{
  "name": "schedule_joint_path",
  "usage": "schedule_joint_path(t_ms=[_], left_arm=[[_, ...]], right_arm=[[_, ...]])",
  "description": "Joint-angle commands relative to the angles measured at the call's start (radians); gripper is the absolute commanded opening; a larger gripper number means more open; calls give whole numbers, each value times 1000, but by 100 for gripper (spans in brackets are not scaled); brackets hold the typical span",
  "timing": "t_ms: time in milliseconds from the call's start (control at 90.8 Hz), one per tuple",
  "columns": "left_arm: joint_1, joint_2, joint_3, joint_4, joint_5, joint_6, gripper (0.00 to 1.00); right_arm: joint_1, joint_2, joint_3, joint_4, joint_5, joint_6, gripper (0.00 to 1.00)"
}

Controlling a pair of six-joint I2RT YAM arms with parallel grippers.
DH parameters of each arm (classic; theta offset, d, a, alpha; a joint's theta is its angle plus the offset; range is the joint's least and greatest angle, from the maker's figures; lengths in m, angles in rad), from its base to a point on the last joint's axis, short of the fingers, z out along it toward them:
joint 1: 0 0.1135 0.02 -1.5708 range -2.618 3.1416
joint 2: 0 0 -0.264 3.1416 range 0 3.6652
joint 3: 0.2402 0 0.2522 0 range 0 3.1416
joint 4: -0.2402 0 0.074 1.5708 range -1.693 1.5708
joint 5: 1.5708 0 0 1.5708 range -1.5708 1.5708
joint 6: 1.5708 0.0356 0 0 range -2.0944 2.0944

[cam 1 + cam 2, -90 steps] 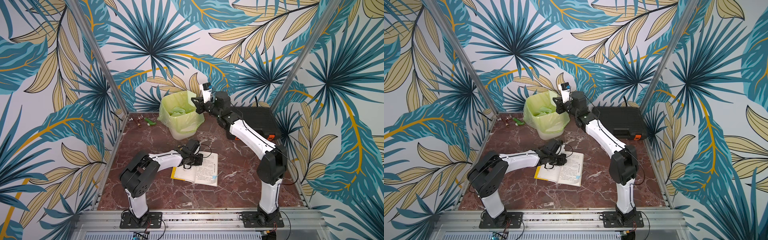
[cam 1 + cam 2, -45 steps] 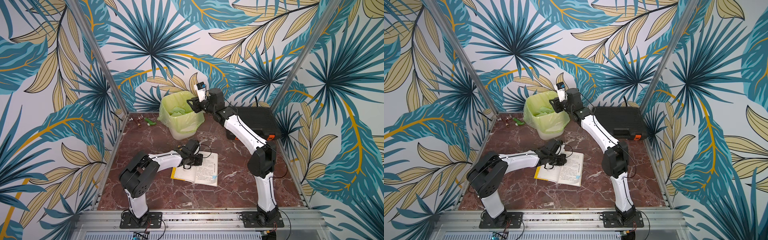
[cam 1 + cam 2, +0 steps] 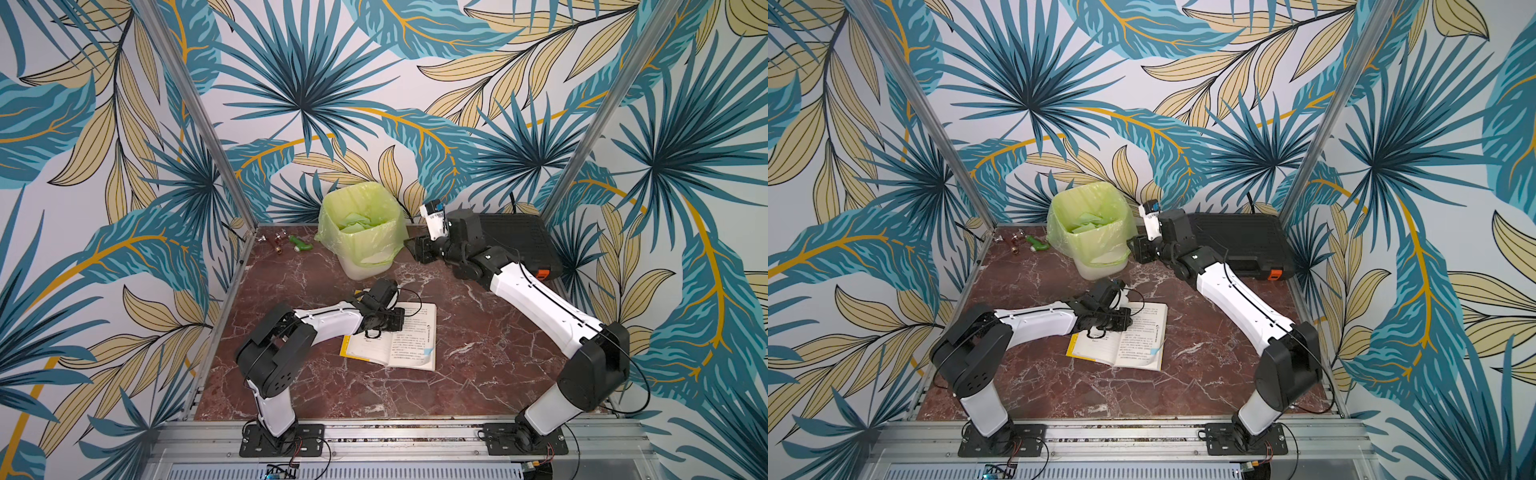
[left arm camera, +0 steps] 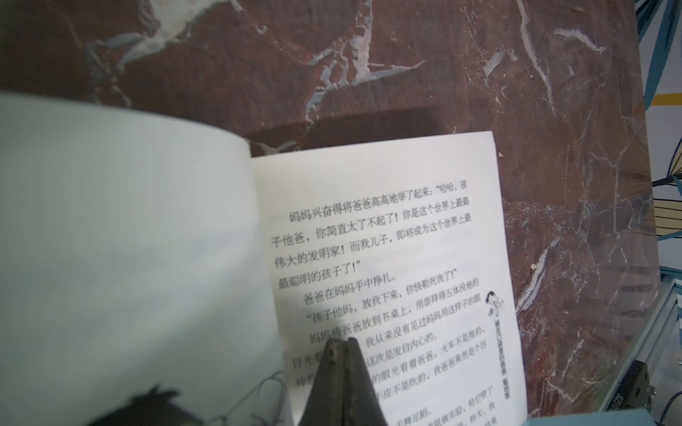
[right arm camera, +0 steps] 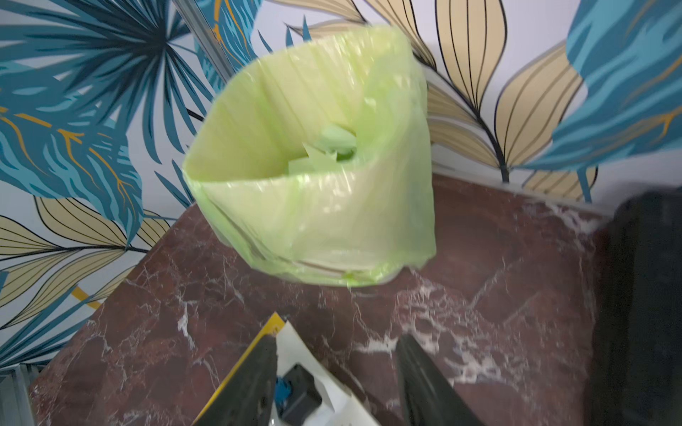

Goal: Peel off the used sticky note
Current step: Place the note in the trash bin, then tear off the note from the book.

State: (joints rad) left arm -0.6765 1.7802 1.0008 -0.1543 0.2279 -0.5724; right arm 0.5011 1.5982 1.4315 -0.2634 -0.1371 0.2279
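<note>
An open book (image 3: 409, 338) lies on the marble table, also seen in a top view (image 3: 1133, 338). A small light-blue sticky note (image 3: 428, 352) sits at the near corner of its right page. My left gripper (image 3: 397, 319) is shut, its tips (image 4: 341, 341) resting on the printed page (image 4: 387, 228). My right gripper (image 3: 417, 249) hangs beside the green-bagged bin (image 3: 361, 241), jaws open and nothing between them (image 5: 337, 339). Green paper scraps (image 5: 332, 147) lie inside the bin.
A black case (image 3: 515, 239) stands at the back right behind my right arm. Small metal pieces and a green item (image 3: 301, 245) lie at the back left. Metal posts and patterned walls close in the table on three sides.
My right gripper reached toward the bin's rim, opened its jaws, then dropped back down beside the bin. The left gripper and the book have not moved.
</note>
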Motion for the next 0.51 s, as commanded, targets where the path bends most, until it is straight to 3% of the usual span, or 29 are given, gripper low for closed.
schedule_joint_path(t_ms=[0,286,496], left_arm=[[6,-15,-16,-2,-3,18,3],[6,-2,-4,9,6,15,3],[6,16,1,12,14,3,3]], right_arm=[[-5,-78,-178,-45,29,90,55],[-7,-277,-498,-132,43,231,55],[-5,-363,-598,-318,85,389,56]])
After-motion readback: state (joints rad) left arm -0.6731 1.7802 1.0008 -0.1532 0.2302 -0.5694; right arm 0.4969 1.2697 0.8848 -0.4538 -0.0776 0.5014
